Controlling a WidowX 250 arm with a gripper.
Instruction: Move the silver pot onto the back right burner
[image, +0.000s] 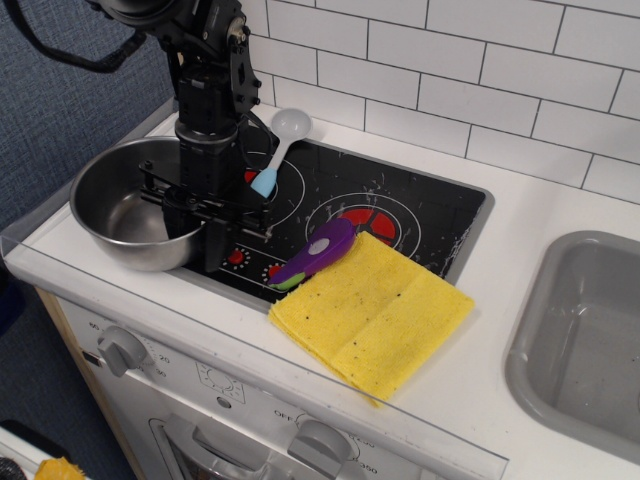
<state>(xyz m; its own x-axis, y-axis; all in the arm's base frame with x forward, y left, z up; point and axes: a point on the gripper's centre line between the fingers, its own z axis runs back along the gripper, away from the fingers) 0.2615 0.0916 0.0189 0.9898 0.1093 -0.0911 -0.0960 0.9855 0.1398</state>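
The silver pot (125, 205) stands at the left end of the stove, partly over the black glass cooktop (430, 215). My gripper (205, 238) points straight down over the pot's right rim, with one finger inside the bowl and the other outside it, closed in on the rim. The back right burner (368, 218), a red disc in white rings with many scratches, lies to the right of the gripper. Its front edge is partly covered by a purple utensil and a yellow cloth.
A white spoon with a blue handle (282, 135) lies over the left burner behind the gripper. A purple and green utensil (315, 250) rests on the cooktop against the edge of a yellow cloth (375, 310). A grey sink basin (590, 340) is at the far right. White tiled wall behind.
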